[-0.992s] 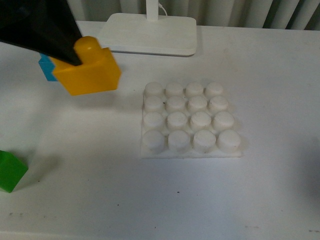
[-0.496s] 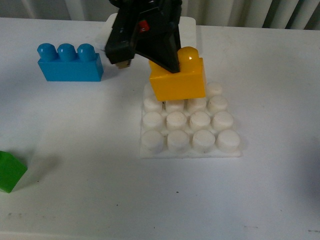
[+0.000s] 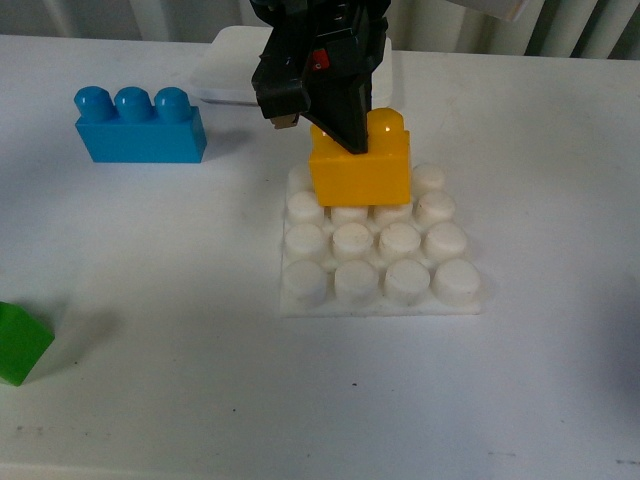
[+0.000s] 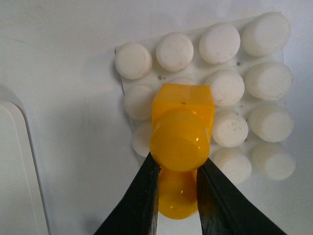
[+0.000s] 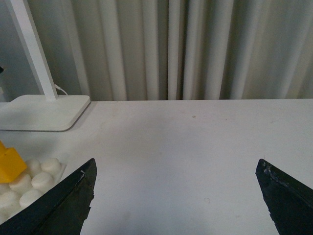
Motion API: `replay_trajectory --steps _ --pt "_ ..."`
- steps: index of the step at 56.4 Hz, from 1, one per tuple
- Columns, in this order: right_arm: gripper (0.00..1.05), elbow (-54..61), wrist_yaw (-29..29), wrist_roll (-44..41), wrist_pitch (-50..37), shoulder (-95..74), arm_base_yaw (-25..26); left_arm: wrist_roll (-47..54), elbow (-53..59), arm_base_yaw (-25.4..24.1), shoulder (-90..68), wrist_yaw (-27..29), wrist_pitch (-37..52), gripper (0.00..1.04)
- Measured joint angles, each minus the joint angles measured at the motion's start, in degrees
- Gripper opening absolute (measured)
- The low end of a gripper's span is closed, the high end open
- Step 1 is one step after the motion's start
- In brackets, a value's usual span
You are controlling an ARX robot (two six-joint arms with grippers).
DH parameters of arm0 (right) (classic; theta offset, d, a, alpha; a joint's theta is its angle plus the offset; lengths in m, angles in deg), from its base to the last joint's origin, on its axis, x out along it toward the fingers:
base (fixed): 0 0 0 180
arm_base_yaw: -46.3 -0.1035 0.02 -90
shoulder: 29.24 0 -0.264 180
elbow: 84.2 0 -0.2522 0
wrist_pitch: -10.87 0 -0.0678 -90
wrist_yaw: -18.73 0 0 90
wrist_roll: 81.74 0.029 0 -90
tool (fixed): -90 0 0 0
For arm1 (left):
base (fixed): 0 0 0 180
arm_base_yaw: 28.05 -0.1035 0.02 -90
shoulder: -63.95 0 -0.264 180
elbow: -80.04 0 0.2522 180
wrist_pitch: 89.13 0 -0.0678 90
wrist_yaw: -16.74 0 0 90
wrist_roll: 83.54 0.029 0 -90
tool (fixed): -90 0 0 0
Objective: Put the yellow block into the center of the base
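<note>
The yellow block (image 3: 362, 170) hangs over the back rows of the white studded base (image 3: 382, 288), held from above by my left gripper (image 3: 335, 125), which is shut on it. In the left wrist view the yellow block (image 4: 182, 132) sits between the two black fingers (image 4: 142, 196), above the base (image 4: 234, 127) toward its lamp-side half. Whether the block touches the studs cannot be told. My right gripper (image 5: 176, 196) is open over bare table, off to the side; the base (image 5: 29, 183) and a corner of the yellow block (image 5: 9, 165) show at that view's edge.
A blue three-stud brick (image 3: 138, 125) stands at the back left. A green block (image 3: 18, 343) lies at the near left edge. A white lamp stand (image 3: 225, 75) sits behind the base, partly hidden by the arm; curtains hang beyond the table.
My left gripper carried the yellow block from the far left, near the blue brick, rightward to above the base, then lowered it slightly over the back rows.
</note>
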Motion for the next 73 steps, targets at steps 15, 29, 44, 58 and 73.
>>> replay_trajectory --steps 15,29,44,58,73 --pt "0.96 0.0 0.0 0.0 0.0 0.0 0.0 1.05 -0.96 0.81 -0.87 2.71 0.07 0.18" --pt "0.96 0.0 0.0 0.0 0.0 0.0 0.0 1.44 -1.16 2.36 -1.42 6.38 0.37 0.17" --pt "0.96 0.0 0.0 0.0 0.0 0.0 0.0 1.25 -1.66 4.28 -2.12 9.94 -0.87 0.17" --pt "0.96 0.0 0.0 0.0 0.0 0.0 0.0 0.09 -0.96 5.53 -2.36 13.16 0.74 0.17" --pt "0.96 0.0 0.04 0.0 0.0 0.0 0.0 -2.49 0.76 6.05 -3.98 17.46 4.5 0.17"
